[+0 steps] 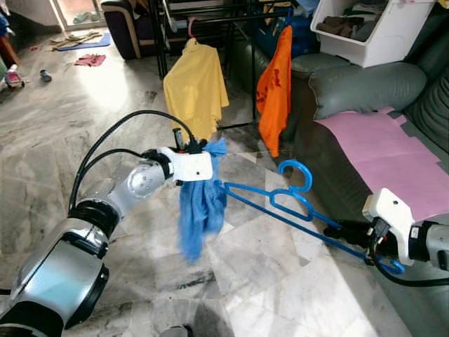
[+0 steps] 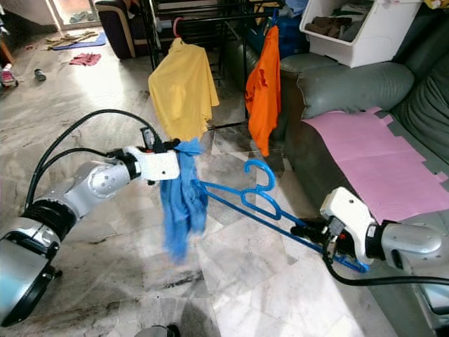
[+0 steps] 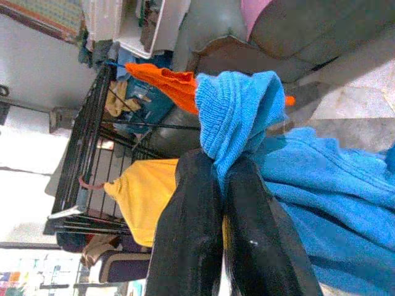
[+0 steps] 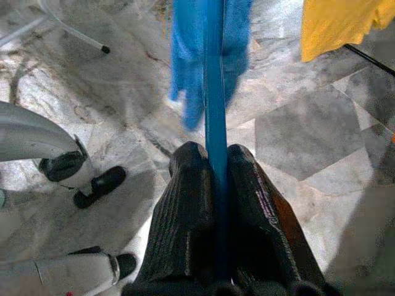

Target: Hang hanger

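Blue hanger (image 1: 280,203) clamped in right fingers (image 4: 185,203); left fingers (image 3: 191,222) pinch blue cloth (image 1: 200,210).

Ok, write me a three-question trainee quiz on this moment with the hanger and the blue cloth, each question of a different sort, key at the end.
1. True or false: the right gripper is shut on the blue hanger.
2. Multiple choice: what does the left gripper hold? A) the yellow shirt B) the blue cloth C) the orange shirt
3. Fill in: the yellow and orange shirts hang on the black ____ behind the arms.

Key
1. True: the right wrist view shows both fingers pressed on the hanger's bar.
2. B: the left wrist view shows the cloth pinched between the fingertips.
3. rack
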`<state>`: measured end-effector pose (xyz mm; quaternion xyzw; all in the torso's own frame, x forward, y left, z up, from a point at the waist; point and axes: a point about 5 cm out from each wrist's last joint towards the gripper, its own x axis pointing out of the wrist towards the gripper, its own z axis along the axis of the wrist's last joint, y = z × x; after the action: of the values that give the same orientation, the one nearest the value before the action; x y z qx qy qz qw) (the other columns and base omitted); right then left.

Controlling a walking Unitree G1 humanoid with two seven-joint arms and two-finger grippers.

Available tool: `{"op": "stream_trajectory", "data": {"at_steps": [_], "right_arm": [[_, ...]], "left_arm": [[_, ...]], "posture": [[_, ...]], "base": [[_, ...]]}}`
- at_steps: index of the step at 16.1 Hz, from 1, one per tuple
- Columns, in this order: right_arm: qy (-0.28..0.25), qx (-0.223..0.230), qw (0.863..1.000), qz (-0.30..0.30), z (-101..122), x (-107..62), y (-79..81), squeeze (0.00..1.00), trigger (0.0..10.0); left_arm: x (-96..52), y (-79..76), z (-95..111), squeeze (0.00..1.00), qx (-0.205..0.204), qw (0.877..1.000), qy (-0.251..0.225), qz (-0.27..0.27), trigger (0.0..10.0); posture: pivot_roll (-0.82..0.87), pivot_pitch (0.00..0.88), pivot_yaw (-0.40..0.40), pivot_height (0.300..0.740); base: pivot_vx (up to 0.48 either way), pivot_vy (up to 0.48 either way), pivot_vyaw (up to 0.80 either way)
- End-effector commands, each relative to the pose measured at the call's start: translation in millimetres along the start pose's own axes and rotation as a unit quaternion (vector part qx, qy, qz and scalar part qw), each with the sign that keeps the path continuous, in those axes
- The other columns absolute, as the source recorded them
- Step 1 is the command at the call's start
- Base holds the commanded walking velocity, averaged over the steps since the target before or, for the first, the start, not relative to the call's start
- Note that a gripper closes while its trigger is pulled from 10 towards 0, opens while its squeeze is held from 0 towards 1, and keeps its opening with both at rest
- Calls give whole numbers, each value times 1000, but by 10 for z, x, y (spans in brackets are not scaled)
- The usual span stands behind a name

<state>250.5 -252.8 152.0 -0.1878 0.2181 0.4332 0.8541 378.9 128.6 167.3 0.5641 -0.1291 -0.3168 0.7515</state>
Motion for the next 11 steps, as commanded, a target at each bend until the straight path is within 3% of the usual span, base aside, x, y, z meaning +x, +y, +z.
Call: {"op": "stream_trajectory", "data": {"at_steps": [1, 4, 7, 11], "right_arm": [[1, -14, 1000, -1, 66, -69, -36, 0, 10000], [0, -3, 1000, -2, 13, 15, -43, 0, 10000], [5, -5, 1000, -23, -53, 79, -69, 0, 10000], [0, -1, 1000, 11, 8, 14, -2, 0, 10000]], "left_arm": [[30, 194, 76, 0, 9, 999, -22, 32, 10000], [48, 288, 177, 0, -3, 996, -60, 67, 10000], [32, 286, 233, 0, -16, 994, -92, 64, 10000], [-43, 190, 4, 0, 4, 998, -27, 48, 10000]], "posture": [[-33, 57, 9, 740], [-27, 56, 3, 740], [-16, 63, -1, 740], [-22, 73, 2, 740]], "base": [[0, 0, 0], [0, 0, 0], [0, 0, 0], [0, 0, 0]]}}
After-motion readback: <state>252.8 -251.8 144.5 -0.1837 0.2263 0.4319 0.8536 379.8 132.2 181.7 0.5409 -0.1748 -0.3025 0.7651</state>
